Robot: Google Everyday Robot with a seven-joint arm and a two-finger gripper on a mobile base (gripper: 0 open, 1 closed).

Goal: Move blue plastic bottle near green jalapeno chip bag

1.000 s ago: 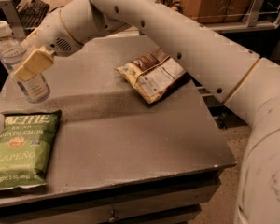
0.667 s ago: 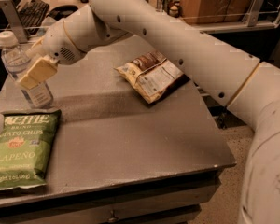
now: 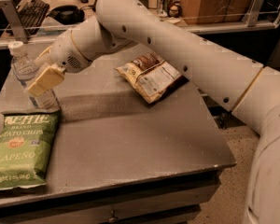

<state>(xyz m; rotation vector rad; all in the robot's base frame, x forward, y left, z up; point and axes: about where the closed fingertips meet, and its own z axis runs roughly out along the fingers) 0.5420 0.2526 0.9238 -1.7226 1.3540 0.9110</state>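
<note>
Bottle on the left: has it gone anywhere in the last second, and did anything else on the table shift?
The gripper, closed on the blue plastic bottle, carried it toward the near side of the table and slightly right. The bottle's base is now right by the top edge of the green jalapeno chip bag. The green bag and the brown snack bag stayed put on the table.

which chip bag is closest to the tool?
The green jalapeno chip bag, right below the tool, far left, releasing the blue plastic bottle. The brown bag lies farther right.

Grey table (image 3: 130, 143), speckled floor (image 3: 233, 190), cluttered desk (image 3: 210, 27) behind
</note>
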